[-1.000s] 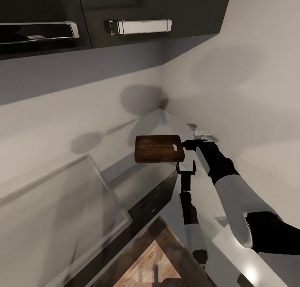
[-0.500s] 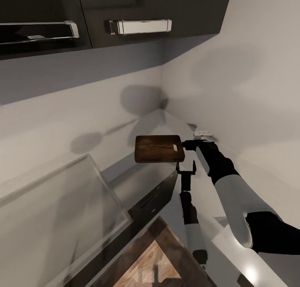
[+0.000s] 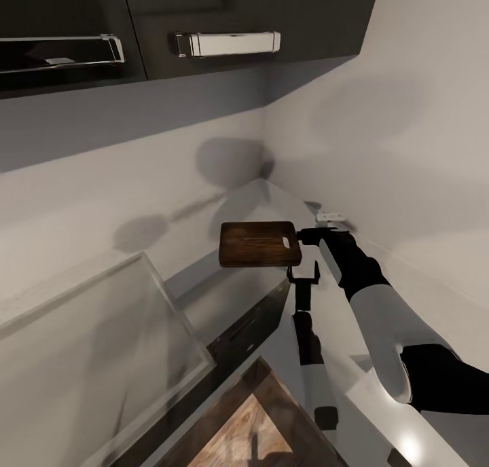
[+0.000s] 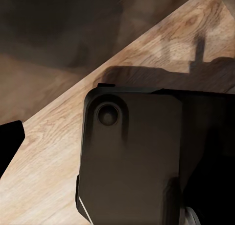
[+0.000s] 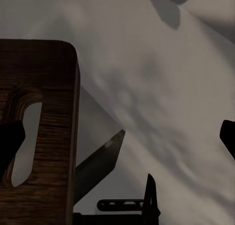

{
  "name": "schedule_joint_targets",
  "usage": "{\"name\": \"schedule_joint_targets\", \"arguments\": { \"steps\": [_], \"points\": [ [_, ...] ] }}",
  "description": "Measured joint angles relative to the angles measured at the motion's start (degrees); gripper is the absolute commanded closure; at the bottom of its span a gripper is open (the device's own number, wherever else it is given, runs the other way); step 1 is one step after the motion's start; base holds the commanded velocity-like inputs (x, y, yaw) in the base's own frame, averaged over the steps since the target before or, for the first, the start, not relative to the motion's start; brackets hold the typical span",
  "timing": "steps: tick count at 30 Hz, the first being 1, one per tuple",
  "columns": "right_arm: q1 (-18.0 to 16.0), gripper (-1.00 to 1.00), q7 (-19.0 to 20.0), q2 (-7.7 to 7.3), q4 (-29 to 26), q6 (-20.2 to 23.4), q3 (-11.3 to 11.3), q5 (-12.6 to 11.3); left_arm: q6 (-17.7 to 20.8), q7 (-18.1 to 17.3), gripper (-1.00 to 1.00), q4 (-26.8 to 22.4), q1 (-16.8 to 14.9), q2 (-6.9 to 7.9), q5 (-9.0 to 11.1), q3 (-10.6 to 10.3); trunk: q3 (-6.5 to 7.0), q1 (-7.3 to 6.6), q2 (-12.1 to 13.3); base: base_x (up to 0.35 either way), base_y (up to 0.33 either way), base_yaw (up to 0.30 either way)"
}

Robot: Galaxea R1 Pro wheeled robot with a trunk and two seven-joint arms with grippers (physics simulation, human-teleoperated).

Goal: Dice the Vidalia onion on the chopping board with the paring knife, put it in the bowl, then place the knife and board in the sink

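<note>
Grey countertop (image 3: 224, 304) in the corner; chopping board (image 3: 259, 244) hangs above it, right gripper (image 3: 303, 235) wide open at its handle-hole end, left gripper (image 3: 303, 273) away over the wooden floor; rigid, probably light, liable to pivot.

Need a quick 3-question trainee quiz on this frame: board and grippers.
1. True or false: the left gripper is shut on the board.
2. Which part of the board is nearest the right gripper? A) the plain short end B) the handle end C) the middle of a long side
3. Fill in: high above the board hang dark ___ with chrome handles.

Key:
1. False. In the left wrist view it is over the wooden floor, away from the board.
2. B
3. cabinets
</note>
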Motion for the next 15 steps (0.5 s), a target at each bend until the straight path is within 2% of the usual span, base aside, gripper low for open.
{"name": "schedule_joint_targets", "arguments": {
  "steps": [15],
  "points": [
    [0.00, -1.00, 0.00, 0.00, 0.13, 0.00, 0.00, -0.07, 0.00, 0.00, -1.00, 0.00, 0.00, 0.00, 0.00, 0.00, -0.38, 0.00, 0.00, 0.000, 0.000, 0.000]
  ]
}}
